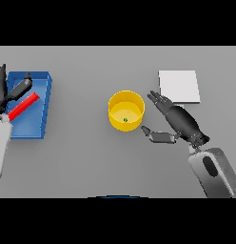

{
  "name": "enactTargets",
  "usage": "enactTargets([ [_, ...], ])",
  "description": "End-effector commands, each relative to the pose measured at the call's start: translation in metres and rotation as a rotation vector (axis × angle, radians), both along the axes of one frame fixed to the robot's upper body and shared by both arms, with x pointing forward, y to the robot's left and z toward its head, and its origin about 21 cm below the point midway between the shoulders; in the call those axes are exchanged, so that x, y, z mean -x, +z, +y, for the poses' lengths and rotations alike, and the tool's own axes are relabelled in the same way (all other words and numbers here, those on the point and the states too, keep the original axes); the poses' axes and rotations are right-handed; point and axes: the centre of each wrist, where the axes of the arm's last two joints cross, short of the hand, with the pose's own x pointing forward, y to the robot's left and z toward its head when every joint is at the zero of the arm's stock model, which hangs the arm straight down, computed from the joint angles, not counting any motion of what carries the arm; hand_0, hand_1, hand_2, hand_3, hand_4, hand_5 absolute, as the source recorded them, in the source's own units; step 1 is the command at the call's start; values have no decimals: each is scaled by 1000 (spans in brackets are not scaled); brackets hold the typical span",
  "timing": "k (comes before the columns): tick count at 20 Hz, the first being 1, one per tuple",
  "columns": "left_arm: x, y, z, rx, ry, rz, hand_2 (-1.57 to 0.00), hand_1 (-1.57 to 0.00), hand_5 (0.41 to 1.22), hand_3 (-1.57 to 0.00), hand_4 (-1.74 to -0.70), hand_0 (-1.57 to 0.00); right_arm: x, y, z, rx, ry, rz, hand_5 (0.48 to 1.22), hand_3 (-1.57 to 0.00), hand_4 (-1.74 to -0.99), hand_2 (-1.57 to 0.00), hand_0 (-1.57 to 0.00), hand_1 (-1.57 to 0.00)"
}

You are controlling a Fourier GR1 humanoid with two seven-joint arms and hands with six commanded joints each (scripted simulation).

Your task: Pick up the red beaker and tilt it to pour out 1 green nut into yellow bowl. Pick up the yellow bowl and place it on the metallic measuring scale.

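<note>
The round, shallow yellow bowl [126, 111] sits upright on the flat grey table [91, 162], with one small green nut [125, 120] already lying on its floor, so the pour looks done and the lift to the scale is your step now. Judge the bowl as light and rigid, with a smooth wall that could slip under a loose pinch (and a loose nut inside that will roll if you tip it). Take it across the rim or around the wall on the side facing the right hand, and keep it level.

Your dark right hand [174, 120] hovers just right of the bowl, fingers straight and spread toward the rim, thumb stretched out below toward the bowl's lower right edge. It holds nothing, and I can't tell whether a fingertip touches the wall.

The pale, flat square metallic measuring scale [179, 86] lies beyond that hand, up and to the right of the bowl, a short carry away.

Far left of the bowl, your left hand [10, 93] is open and empty, and the slim red beaker [23, 106] lies in the blue rectangular tray [45, 102].
</note>
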Motion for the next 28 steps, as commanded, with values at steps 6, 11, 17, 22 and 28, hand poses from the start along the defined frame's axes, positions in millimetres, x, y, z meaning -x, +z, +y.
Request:
enactTargets([
  [6, 0, 1, -1, -4, 6, 19, -3, -3, 696, -3, -739, -4, -35, 20, 20, 352, 252, -48, 684, 1, -1225, 1, 1, 1],
  [11, -1, 2, 3, -10, 4, 17, 0, 0, 704, 0, -745, 0, -51, 26, 43, 579, 400, -63, 711, 1, -1215, 1, 1, 1],
  [17, 0, 4, 4, -14, 5, 15, 1, 1, 698, 1, -741, 1, -64, 11, 72, 679, 480, 7, 725, 1, -1231, 1, 1, 1],
  [22, 2, 6, 8, -17, 8, 10, 1, 1, 698, 1, -744, 1, -76, 15, 86, 752, 516, 12, 733, 1, -1257, 1, 1, 1],
  [28, 2, 4, 15, -7, 18, 15, 1, 1, 698, 1, -746, 1, -81, 9, 94, 795, 531, 71, 740, -2, -1270, 1, 1, 1],
])
